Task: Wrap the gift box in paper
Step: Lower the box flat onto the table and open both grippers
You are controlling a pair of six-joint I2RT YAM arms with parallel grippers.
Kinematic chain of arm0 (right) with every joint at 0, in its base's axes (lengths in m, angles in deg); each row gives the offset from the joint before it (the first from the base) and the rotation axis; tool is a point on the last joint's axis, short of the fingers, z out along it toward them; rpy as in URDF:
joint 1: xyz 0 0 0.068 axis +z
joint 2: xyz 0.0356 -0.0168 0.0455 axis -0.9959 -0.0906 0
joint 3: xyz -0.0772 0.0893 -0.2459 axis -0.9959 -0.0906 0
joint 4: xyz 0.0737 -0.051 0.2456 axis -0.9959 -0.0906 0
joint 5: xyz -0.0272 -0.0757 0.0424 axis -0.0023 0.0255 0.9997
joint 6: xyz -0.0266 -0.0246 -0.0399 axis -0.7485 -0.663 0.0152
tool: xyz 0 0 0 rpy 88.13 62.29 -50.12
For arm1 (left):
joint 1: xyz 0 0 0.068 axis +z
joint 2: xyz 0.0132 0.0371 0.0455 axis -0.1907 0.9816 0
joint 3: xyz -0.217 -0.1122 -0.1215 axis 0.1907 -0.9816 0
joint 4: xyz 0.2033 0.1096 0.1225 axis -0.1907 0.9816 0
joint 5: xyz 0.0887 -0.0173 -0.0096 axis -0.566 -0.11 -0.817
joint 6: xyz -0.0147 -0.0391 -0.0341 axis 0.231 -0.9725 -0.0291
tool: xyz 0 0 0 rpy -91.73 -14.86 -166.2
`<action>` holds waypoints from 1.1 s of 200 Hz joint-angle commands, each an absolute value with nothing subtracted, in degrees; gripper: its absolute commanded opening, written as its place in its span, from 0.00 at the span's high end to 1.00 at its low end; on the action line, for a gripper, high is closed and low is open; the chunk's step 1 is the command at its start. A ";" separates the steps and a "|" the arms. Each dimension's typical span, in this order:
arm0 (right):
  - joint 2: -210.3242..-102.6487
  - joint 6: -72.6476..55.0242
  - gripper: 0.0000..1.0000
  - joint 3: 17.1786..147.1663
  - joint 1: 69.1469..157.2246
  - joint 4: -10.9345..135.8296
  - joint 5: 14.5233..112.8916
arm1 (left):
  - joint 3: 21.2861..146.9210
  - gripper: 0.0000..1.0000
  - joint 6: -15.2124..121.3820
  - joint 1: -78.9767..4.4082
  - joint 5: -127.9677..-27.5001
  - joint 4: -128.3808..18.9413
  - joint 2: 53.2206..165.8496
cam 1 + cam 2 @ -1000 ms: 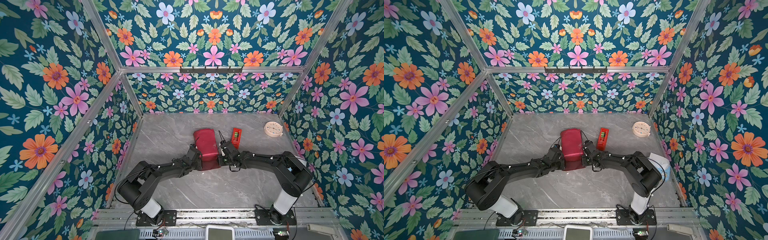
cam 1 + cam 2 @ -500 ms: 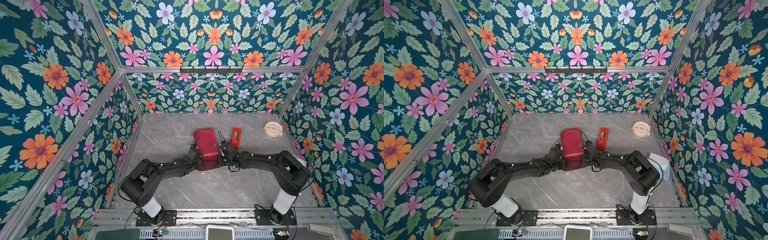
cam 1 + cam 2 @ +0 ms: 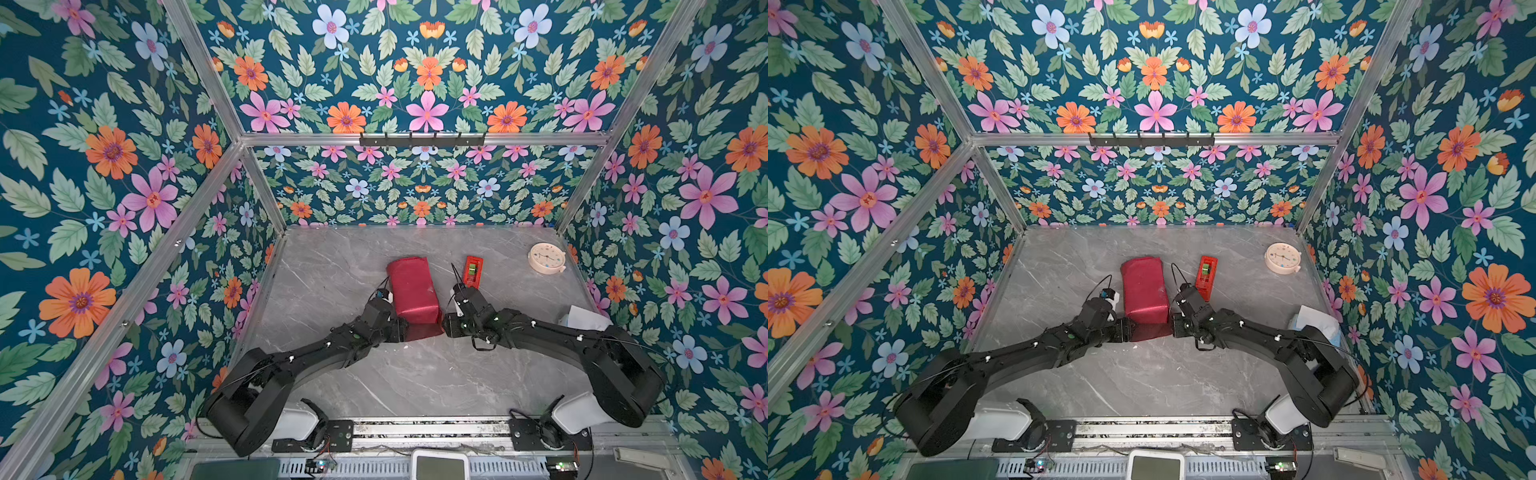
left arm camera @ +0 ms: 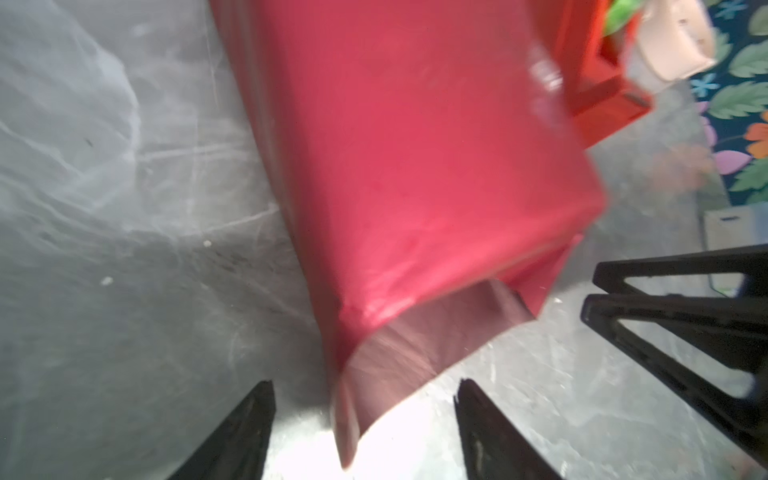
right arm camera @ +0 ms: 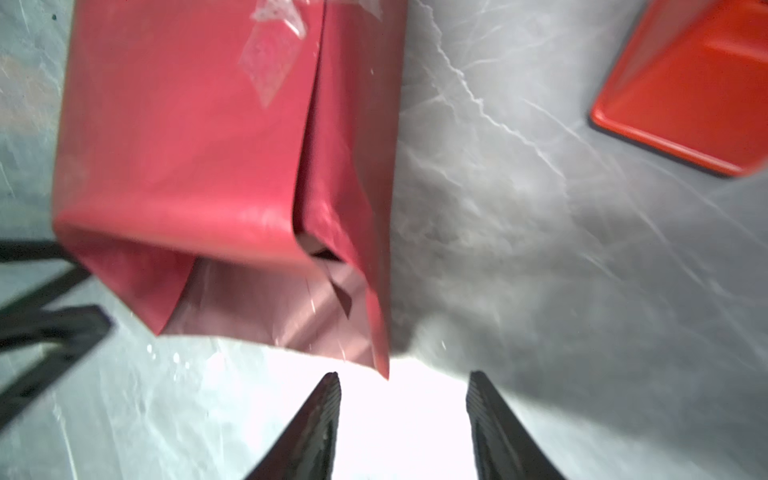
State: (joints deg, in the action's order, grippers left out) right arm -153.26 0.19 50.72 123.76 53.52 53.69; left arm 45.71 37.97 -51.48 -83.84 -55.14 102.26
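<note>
The red paper (image 3: 413, 291) is folded round a block on the table in both top views; the gift box is hidden inside it. A clear tape strip (image 5: 270, 70) holds its top seam. The near end is an open sleeve with a dull maroon flap (image 4: 415, 345) on the table. My left gripper (image 3: 401, 328) is open at the near left corner, and the flap's edge stands loose between its fingers (image 4: 365, 384). My right gripper (image 3: 446, 326) is open at the near right corner, with the paper's tip just ahead of its fingertips (image 5: 404, 374).
A red tape dispenser (image 3: 473, 272) lies just right of the paper, close to the right wrist. A round cream clock (image 3: 546, 258) sits at the back right. A white packet (image 3: 584, 318) lies by the right wall. Flowered walls enclose the grey marble table (image 3: 332, 291).
Both grippers have opened and let go of the near corners of the paper. The arms have swung their elbows outward and raised the grippers a little, and the wrapped block has stayed almost where it was.
</note>
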 commanded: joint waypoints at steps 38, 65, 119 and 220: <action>-151.98 -0.54 0.29 52.20 118.74 55.35 62.49 | 50.38 0.20 68.80 -51.45 -86.64 -62.66 98.54; -153.47 1.41 0.17 52.28 115.13 57.77 69.17 | 50.48 0.14 85.35 -51.59 -83.85 -67.06 102.83; -154.23 -0.29 0.18 52.66 113.67 53.79 63.65 | 55.67 0.11 102.91 -51.58 -80.75 -65.08 112.25; -155.42 0.81 0.25 51.28 113.71 56.58 64.25 | 59.94 0.24 111.58 -51.60 -84.37 -63.64 123.58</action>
State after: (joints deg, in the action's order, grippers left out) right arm -154.97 0.54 50.90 113.62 55.47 63.89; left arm 59.65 109.68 -51.59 -83.33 -63.43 122.59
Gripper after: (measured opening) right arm 0.766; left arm 0.775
